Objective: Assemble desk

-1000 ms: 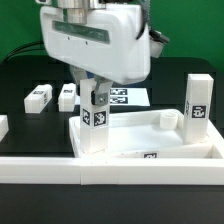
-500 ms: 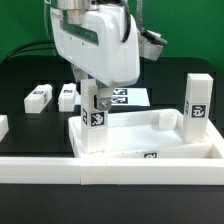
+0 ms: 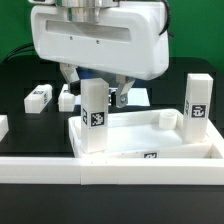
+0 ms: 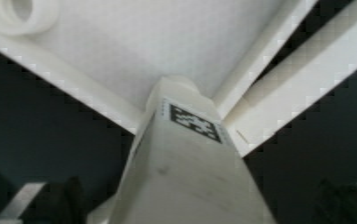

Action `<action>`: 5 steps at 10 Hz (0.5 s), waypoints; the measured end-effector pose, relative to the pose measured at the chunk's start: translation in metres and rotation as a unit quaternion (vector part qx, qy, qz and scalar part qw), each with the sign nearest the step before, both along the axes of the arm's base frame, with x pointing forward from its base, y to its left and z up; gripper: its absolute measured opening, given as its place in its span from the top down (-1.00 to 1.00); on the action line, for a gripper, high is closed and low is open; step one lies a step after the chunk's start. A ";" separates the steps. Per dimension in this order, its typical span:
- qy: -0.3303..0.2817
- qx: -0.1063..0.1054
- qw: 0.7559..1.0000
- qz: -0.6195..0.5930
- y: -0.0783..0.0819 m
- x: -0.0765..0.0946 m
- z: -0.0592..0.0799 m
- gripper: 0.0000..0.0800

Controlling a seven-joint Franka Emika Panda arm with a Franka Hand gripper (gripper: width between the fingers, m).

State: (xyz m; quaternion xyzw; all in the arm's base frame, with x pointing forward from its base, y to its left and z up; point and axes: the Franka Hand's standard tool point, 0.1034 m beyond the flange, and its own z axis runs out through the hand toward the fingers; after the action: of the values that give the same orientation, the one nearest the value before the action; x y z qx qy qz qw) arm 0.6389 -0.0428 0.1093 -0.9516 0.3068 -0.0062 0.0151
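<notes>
The tool (image 3: pixel 94 87), jaws wide astride the upright white square plastic leg (image 3: pixel 94 120), might clip and tilt it on rising.

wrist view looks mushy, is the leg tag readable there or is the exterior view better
Wrist view: the leg fills the frame close to the lens and is soft, its tag smeared; exterior view: a tag on another face is small but crisper, under even light.

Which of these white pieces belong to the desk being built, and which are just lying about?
Belonging: tabletop, middle upright leg, upright leg at the exterior view's right, loose leg, second loose leg.
Lying about: white border rail, black table.
</notes>
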 end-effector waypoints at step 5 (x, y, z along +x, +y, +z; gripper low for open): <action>-0.001 -0.006 0.964 0.265 -0.009 -0.001 0.001 -0.62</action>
State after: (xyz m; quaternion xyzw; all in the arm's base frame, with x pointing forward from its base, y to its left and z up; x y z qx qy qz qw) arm 0.6381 -0.0516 0.1105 -0.9990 0.0431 -0.0048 0.0103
